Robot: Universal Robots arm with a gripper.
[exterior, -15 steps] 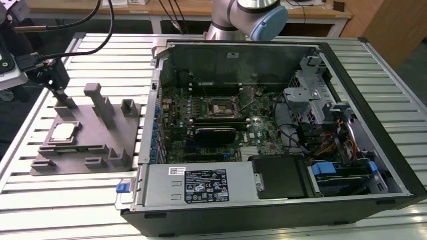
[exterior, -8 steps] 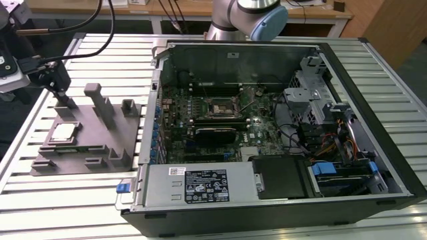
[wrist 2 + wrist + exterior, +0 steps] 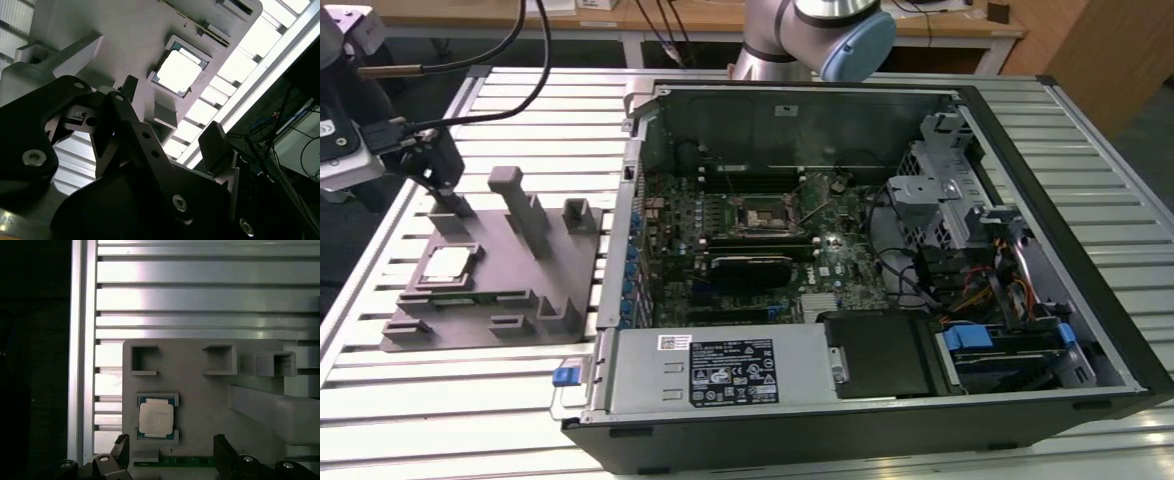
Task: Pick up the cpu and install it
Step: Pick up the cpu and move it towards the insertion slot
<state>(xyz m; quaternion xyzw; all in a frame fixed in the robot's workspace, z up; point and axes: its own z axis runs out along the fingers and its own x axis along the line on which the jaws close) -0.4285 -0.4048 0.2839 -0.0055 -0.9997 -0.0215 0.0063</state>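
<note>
The cpu [image 3: 447,265] is a small square chip with a pale silver top, lying flat in a recess of the grey fixture [image 3: 520,290] at the exterior view's left. It also shows in both wrist views, as the cpu [image 3: 156,419] and the cpu [image 3: 179,71]. My gripper [image 3: 450,203] hangs above the fixture, just behind the chip and apart from it. The gripper [image 3: 170,450] is open, its two black fingers [image 3: 122,447] spread wider than the chip with nothing between them. The black-framed socket [image 3: 758,215] sits on the motherboard inside the open computer case.
The open computer case [image 3: 1067,300] lies on the slatted metal table [image 3: 467,400], with its power supply [image 3: 720,370] at the front and drive cage [image 3: 934,190] on the exterior view's right. Tall posts [image 3: 520,205] rise from the fixture beside the gripper. A green board edge [image 3: 192,460] lies along the fixture.
</note>
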